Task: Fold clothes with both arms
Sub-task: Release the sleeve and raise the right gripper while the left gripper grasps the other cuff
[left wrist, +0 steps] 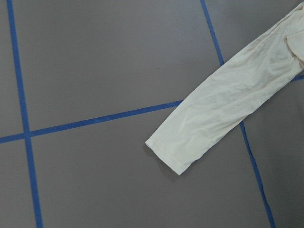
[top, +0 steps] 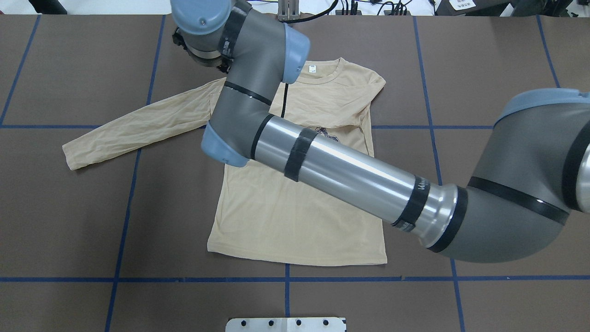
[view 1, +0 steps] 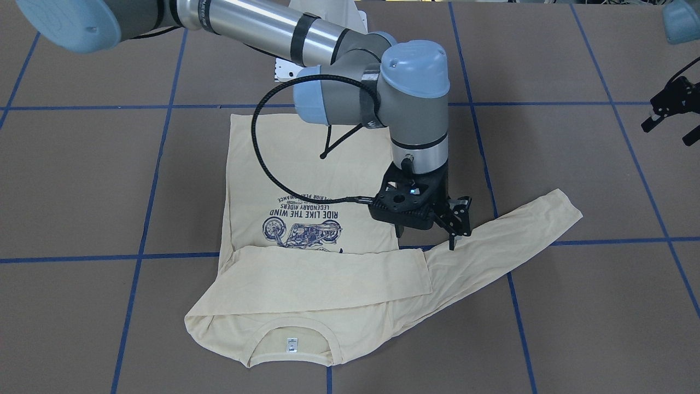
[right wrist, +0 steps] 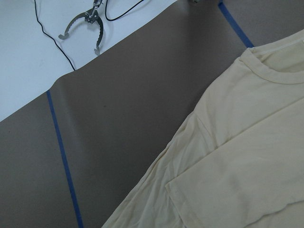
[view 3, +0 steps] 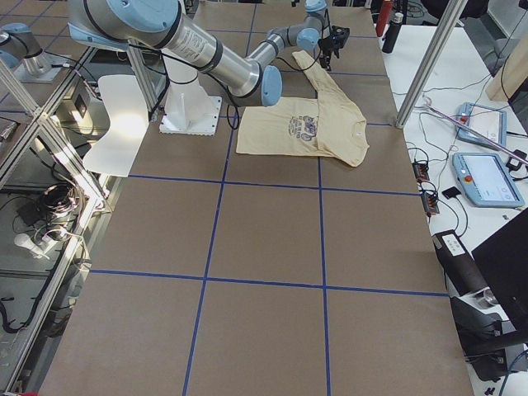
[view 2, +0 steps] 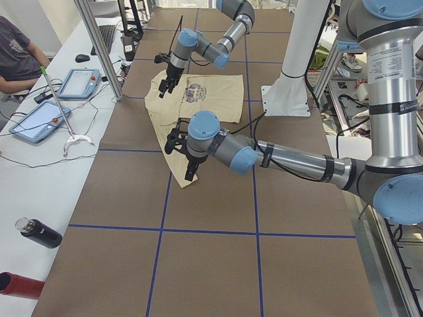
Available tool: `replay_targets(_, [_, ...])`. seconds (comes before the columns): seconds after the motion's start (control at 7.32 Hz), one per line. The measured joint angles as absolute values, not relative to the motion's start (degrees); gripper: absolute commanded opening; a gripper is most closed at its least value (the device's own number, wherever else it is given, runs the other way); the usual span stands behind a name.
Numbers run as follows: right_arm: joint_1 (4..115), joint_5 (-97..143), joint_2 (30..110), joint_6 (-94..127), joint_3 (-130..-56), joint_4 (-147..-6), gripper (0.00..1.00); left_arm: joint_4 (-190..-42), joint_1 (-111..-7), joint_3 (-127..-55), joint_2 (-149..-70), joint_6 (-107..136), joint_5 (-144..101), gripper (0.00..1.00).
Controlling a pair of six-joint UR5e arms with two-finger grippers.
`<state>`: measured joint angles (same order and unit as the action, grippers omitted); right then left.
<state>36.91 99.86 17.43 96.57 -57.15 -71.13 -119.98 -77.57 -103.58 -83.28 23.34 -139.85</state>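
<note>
T-shirt [view 1: 306, 164] lies flat on the brown desk [view 1: 82, 180], print up, collar at the edge far from the robot. 1 sleeve [view 1: 328, 273] is folded across the chest, and the other sleeve [view 1: 508, 235] stretches out toward the robot's left. Right gripper [view 1: 426, 239] is high above that sleeve's shoulder, jaws apart, gripping nothing. Left gripper [view 1: 670, 123] hangs high near the cuff [left wrist: 175, 152], jaws spread, empty.
</note>
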Motion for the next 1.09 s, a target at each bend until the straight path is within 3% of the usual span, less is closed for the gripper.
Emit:
replay_targets(0.41, [44.0,112.4,40.4,96.2,-81.8,-75.0,0.93,-128.5,-69.0,-90.6,-91.3,32.9,-134.0,0.96])
replay_targets(0.55, [47.1,116.3,47.5,93.9,-87.1,-75.0,0.93,-129.8,-67.3,-87.8,-92.5,33.9,-133.1,0.89])
replay_targets(0.82, [52.4,122.6,58.6,84.3,-94.6,-74.9,0.98,-130.8,-64.9,-83.8,-94.6,34.3,-132.7,0.64])
replay_targets(1.09, [54.3,124.8,63.6,80.5,-97.5,-74.8,0.98,-132.4,-62.9,-80.1,-96.5,34.4,-132.6,0.53])
